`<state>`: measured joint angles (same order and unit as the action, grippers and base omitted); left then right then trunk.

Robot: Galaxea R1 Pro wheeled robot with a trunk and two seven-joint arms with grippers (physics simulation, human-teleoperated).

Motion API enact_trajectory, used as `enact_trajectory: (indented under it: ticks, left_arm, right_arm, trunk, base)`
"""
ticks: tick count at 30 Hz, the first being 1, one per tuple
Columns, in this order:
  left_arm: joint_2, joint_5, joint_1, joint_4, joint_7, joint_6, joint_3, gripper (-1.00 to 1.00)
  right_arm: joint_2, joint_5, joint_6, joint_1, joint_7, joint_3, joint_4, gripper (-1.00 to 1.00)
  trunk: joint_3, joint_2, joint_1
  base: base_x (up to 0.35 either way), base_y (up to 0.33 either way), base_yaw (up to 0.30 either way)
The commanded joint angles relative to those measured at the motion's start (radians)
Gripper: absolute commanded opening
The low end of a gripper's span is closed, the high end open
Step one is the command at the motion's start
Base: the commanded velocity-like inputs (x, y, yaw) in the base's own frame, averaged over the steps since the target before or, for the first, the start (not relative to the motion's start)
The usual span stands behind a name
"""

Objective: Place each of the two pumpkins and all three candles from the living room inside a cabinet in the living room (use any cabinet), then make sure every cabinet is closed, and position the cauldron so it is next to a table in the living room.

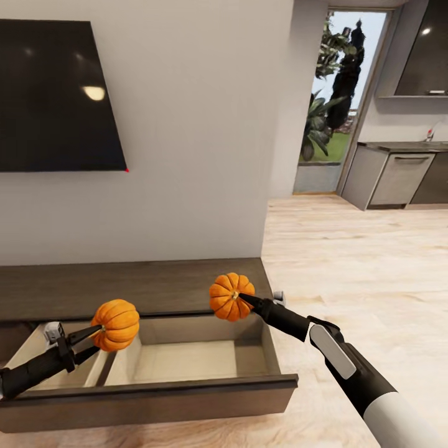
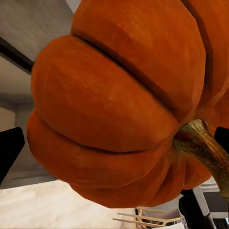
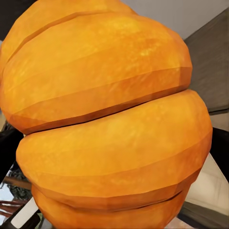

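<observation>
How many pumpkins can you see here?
2. One pumpkin is held in the left pincer over the open drawer; the other pumpkin is in the right pincer, above the drawer's right part.

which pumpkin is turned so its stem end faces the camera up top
The pumpkin in the right gripper: pumpkin shows its stem end. The left gripper's pumpkin shows ribbed side.

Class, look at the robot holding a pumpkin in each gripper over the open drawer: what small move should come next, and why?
Probably lower the left gripper a little and release. Its pumpkin already hangs over the open drawer of the cabinet, near the inner divider. The right gripper holds the other pumpkin higher, near the drawer's back edge, so it likely goes second.
</observation>
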<state>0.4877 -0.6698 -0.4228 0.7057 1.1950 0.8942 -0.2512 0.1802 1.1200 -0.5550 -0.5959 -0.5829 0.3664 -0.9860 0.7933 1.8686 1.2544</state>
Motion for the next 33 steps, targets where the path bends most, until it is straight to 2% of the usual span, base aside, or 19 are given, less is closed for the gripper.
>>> enact_trajectory:
  ticks: [1,12,27,29,31,32,33]
  left_arm:
    - [0.000,-0.007,-0.001,0.000,0.002,0.009,0.000,-1.00]
    - [0.000,-0.011,-0.001,0.003,0.010,0.006,-0.001,-1.00]
    - [-0.003,-0.007,-0.001,0.004,-0.004,0.005,0.006,-1.00]
    - [-0.011,-0.006,-0.001,0.006,-0.039,0.005,0.010,-1.00]
    - [-0.033,-0.007,-0.001,0.022,-0.115,0.005,0.012,-1.00]
    - [-0.050,-0.007,-0.001,0.043,-0.166,0.005,0.013,-1.00]
    - [-0.087,-0.007,-0.001,0.085,-0.261,0.005,0.013,-1.00]
  right_arm:
    - [0.001,0.010,-0.005,-0.001,0.001,0.002,0.000,-1.00]
    - [0.001,0.009,-0.003,-0.001,0.007,0.004,0.001,-1.00]
    - [0.001,0.008,-0.001,-0.001,0.014,0.004,0.000,-1.00]
    - [0.000,-0.001,0.004,-0.001,0.022,0.005,0.001,-1.00]
    - [0.000,-0.045,0.003,-0.001,0.058,0.006,0.003,-1.00]
    - [-0.001,-0.075,0.001,-0.001,0.089,0.006,0.005,-1.00]
    - [-0.003,-0.119,-0.001,-0.001,0.142,0.006,0.006,-1.00]
  trunk:
    - [0.001,0.000,0.000]
    - [0.001,0.000,0.000]
    - [-0.046,-0.105,-0.057]
    - [-0.052,-0.119,-0.065]
    - [-0.059,-0.133,-0.073]
    - [-0.062,-0.140,-0.077]
    - [-0.065,-0.147,-0.080]
  base:
    - [0.070,0.040,-0.003]
    - [0.010,0.006,0.000]
    - [0.000,0.000,0.000]
    - [0.000,0.000,0.000]
    - [0.000,0.000,0.000]
    - [0.000,0.000,0.000]
    - [0.000,0.000,0.000]
